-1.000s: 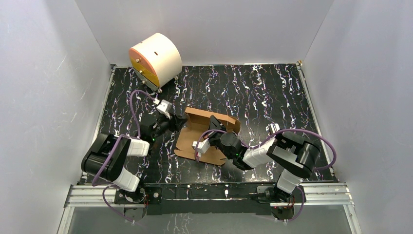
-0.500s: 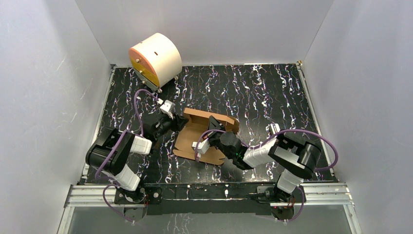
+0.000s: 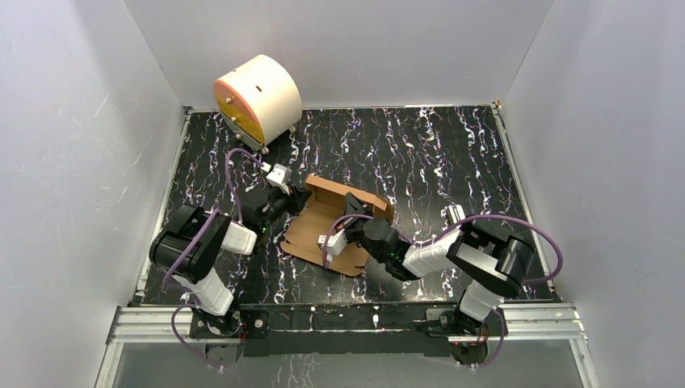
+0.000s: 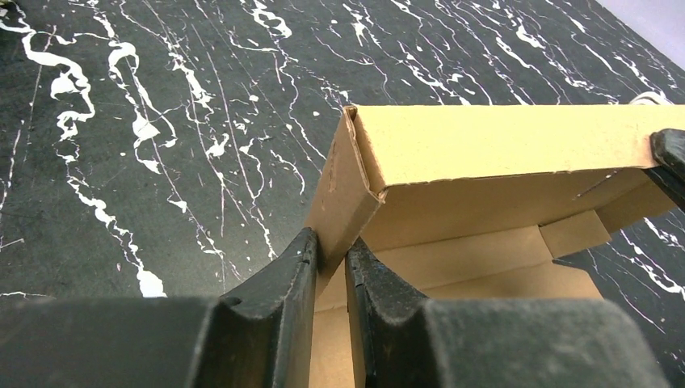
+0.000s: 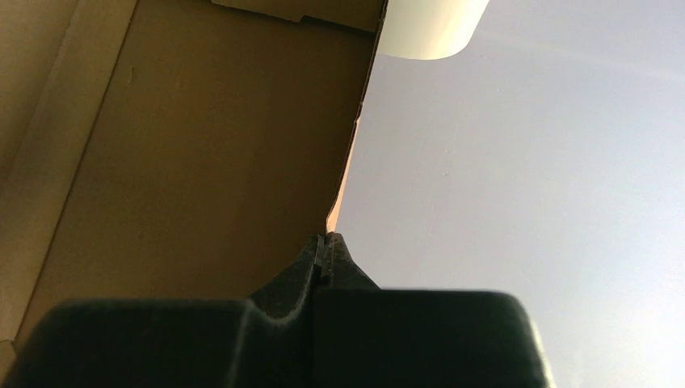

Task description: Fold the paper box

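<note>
**A:** How far along is the folding judged to be?

**B:** Roughly midway. On the left, a short side wall at one corner of the plain brown cardboard paper box [image 3: 311, 230] is pinched by the left gripper [image 4: 331, 241], whose black fingers are set narrowly on either face of it. The box lies mid-way across the black, white-veined table [image 3: 436, 153], between the two arms. Its base is flat and its far wall is raised. On the right, the thin edge of a raised panel is nipped by the right gripper [image 5: 324, 240], whose fingers are pressed together. The remaining walls are judged yet to be stood up and tucked.

**A:** Can any writing be read?

**B:** None. No label is seen on the cream cylinder with the orange face [image 3: 266, 93] at far left, nor on the cardboard.
</note>
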Motion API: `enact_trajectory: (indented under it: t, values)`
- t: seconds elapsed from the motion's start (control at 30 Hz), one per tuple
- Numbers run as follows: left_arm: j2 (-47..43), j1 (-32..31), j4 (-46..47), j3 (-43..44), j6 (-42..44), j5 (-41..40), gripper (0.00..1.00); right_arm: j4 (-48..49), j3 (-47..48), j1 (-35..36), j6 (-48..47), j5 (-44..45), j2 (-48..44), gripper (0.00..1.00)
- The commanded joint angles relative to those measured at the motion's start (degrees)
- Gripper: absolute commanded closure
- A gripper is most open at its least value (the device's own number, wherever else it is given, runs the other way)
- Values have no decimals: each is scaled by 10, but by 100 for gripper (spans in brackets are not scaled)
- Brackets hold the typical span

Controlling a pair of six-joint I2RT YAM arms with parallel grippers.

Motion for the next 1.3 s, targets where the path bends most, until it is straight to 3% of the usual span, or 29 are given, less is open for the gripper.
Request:
enact_trajectory:
  t: [0.0, 0.57, 1.27]
  values:
    - [8, -15, 61, 12, 9, -72, 90, -49, 11, 8, 26, -35, -6, 100]
    - [45, -94, 99, 21, 19, -347, 95, -66, 20, 8, 43, -42, -5, 100]
    - [84, -175, 139, 53, 108, -576, 96, -78, 22, 7, 64, -56, -23, 100]
